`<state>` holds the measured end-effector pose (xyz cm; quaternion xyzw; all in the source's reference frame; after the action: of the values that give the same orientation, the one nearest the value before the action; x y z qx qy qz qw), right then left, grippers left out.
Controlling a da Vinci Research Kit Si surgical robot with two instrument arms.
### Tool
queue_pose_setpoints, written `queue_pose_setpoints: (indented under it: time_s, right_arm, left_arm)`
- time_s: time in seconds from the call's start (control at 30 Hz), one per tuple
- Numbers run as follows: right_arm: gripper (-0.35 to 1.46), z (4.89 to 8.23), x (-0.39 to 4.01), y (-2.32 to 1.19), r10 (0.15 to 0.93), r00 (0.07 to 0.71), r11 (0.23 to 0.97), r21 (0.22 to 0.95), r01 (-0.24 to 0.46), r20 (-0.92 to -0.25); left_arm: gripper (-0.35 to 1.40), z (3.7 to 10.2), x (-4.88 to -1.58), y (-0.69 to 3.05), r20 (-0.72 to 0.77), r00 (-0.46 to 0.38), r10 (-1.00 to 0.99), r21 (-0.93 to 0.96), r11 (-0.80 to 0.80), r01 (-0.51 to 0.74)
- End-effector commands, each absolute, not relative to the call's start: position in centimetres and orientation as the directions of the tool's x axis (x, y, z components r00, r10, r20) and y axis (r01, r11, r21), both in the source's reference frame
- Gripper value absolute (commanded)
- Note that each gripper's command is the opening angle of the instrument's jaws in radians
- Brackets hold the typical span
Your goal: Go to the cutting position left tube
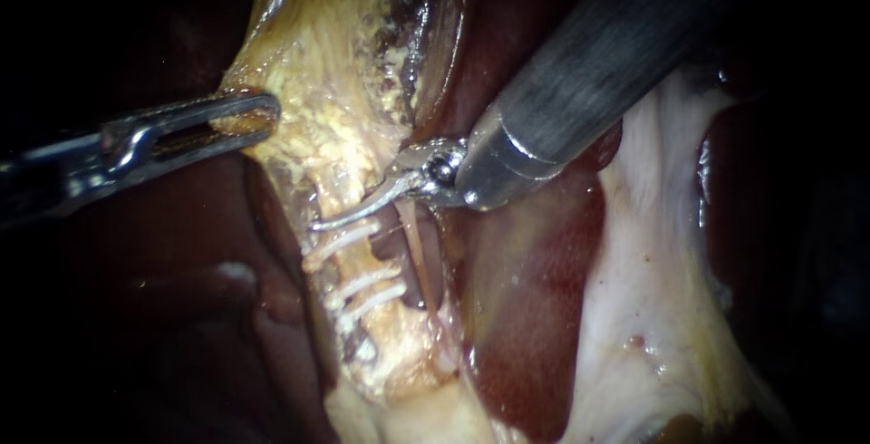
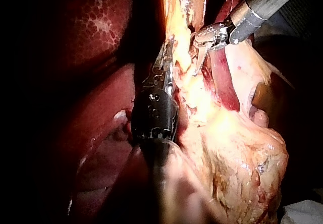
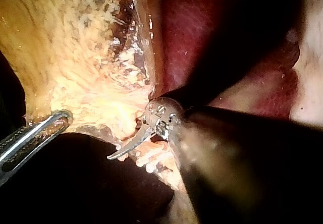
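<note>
Just below centre, toward 6 o'clock: left tube, crossed by three white clips. In from 1 o'clock, right instrument, curved jaws open around the tube, front tip lying over the tube just at 12 o'clock of the top clip; contact hard to judge. At 9 o'clock, left instrument, jaws clamped on the edge of yellow tissue. At 4 o'clock, dark red liver.
</note>
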<state>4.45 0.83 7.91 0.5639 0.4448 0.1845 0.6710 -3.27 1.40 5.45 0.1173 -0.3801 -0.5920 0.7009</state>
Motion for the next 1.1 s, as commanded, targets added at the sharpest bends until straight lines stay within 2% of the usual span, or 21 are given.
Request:
queue_pose_setpoints:
  time_s: [0.03,1.1]
  right_arm:
    - [1.26,7.91,4.45,0.84,0.749,0.536,0.297,0.921,0.254,-0.389]
    - [1.29,7.82,4.48,0.78,0.759,0.519,0.278,0.916,0.288,-0.394]
  left_arm:
    - [-0.35,5.45,-3.26,1.4,0.394,0.01,-0.919,0.614,0.272,0.741]
    - [-0.35,5.44,-3.24,1.42,0.393,0.011,-0.919,0.616,0.272,0.74]
